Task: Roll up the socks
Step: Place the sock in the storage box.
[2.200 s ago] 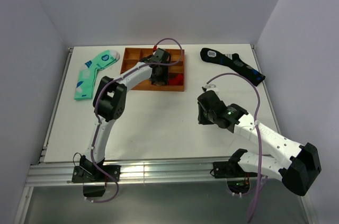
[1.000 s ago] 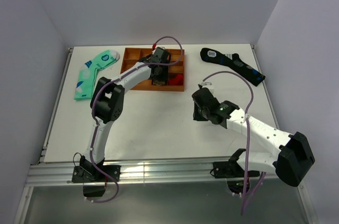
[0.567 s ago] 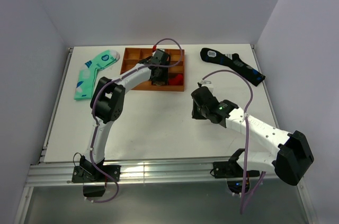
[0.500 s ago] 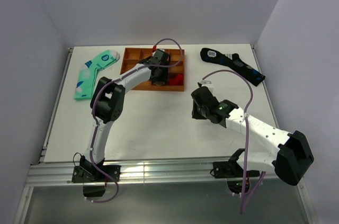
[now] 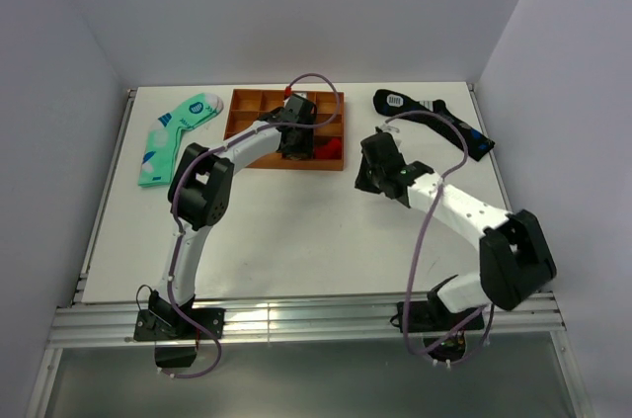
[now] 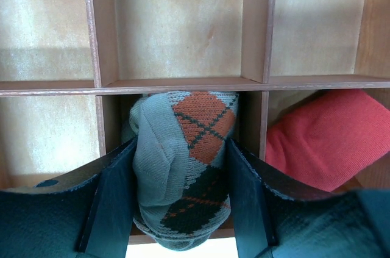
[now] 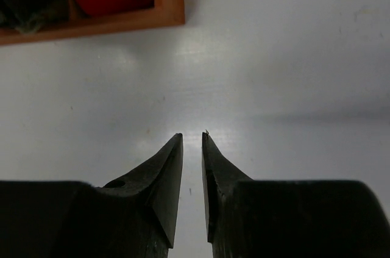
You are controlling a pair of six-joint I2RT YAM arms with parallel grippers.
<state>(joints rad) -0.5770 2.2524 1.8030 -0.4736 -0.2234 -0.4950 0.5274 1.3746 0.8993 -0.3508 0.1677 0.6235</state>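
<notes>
Table: a white tabletop (image 5: 296,230) with both arms reaching out over it from the near edge.
Tray: a shallow orange-brown wooden tray (image 5: 233,117) split into square cells by thin dividers, lying at the far middle of the table.
Task item: a tan-grey knit argyle sock (image 6: 183,166) with orange-red diamonds, bunched into a fat roll. It stands in a near-row cell of the tray, just left of the cell holding the red fabric. From overhead it is hidden under the left wrist.
Left gripper (image 6: 183,148): lowered into the tray (image 5: 294,146). Its two dark fingers (image 6: 113,200) are clamped on the argyle sock, one pressed to each flank, and the knit bulges between them.
Red fabric: a soft coral-red bundle (image 6: 323,136) filling the neighbouring cell to the right. It shows overhead at the tray's near right corner (image 5: 331,148).
Right gripper (image 7: 192,139): set over bare table just off the tray's near right corner (image 5: 367,179). Its pointed black fingers (image 7: 167,172) stand a narrow slit apart with nothing between them. The tips do not touch the surface.
Mint sock: a mint-green sock with white patches (image 5: 178,136), flat on the table just left of the tray.
Black sock: a long black sock with blue marks (image 5: 433,122), flat near the far right corner, well apart from the left gripper.
</notes>
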